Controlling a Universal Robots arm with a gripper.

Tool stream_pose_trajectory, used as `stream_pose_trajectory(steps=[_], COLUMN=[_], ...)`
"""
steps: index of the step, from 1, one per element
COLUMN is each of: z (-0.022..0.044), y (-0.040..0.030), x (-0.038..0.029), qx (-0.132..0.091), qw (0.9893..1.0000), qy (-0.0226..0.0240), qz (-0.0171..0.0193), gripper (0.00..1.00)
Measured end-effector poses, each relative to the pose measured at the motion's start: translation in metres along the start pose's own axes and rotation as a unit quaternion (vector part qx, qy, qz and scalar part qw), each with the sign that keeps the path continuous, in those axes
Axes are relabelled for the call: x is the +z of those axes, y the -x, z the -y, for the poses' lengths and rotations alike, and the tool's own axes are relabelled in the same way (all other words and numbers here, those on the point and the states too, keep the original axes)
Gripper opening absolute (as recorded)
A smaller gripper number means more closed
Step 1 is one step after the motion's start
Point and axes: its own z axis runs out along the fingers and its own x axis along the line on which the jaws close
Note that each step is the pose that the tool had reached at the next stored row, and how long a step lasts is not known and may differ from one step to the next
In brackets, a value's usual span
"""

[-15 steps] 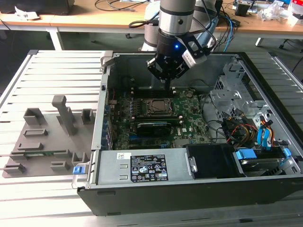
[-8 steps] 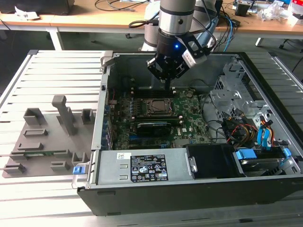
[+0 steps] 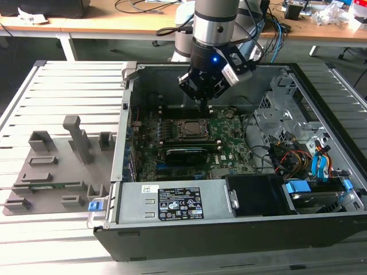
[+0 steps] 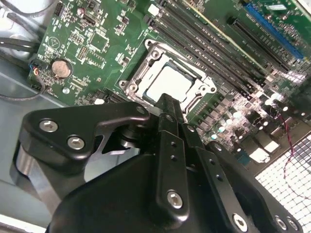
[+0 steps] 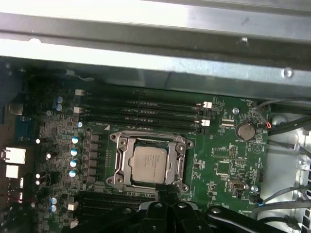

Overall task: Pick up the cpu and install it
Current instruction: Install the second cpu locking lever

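- Your cpu (image 5: 151,164) lies flat in the socket (image 5: 116,160) at the motherboard's (image 5: 228,155) middle.
- Your gripper (image 4: 166,104) hovers above its edge, fingers pressed together, holding nothing.
- Expect it light, stiff, fragile; grip the rim edges only.

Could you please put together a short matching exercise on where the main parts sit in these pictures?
Things:
1. cpu
2. gripper
3. coin cell battery
4. grey holder tray

Places:
A. outside the computer case, at the exterior view's left
B. lying in the motherboard socket
C. on the green board, off to one side of the socket
D. inside the open case, above the socket

Pairs: 1-B, 2-D, 3-C, 4-A
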Motion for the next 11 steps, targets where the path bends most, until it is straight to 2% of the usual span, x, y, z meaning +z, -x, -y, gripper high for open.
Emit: stream_pose_trajectory(steps=[4,11], z=[0.0061,0.0123], y=[-0.0005,-0.0011], x=[0.0004,0.0015], qx=[0.0,0.0], qw=[1.0,1.0], qy=[0.0002,0.0003], qz=[0.0,0.0], gripper=[0.11,0.11])
